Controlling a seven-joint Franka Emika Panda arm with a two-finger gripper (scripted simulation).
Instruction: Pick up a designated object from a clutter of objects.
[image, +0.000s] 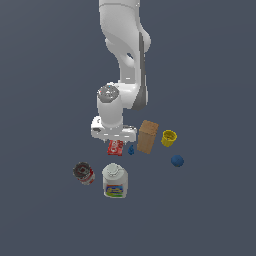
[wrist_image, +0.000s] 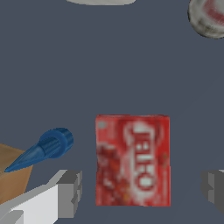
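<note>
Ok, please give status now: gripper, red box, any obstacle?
Gripper open, straddling red box. Box flat on floor, not gripped. Blue cone piece beside one finger, apart from box.

Grey floor (image: 45, 75) bears red box (image: 115, 147), perhaps flat.

White letters reading "JELL-O" run sideways across the face of the red box (wrist_image: 132, 160) in the wrist view. The bottle (image: 115, 182) carries a blue, yellow and red label, too blurred to read; the can's (image: 84, 173) red-and-white wrap is likewise illegible.
</note>
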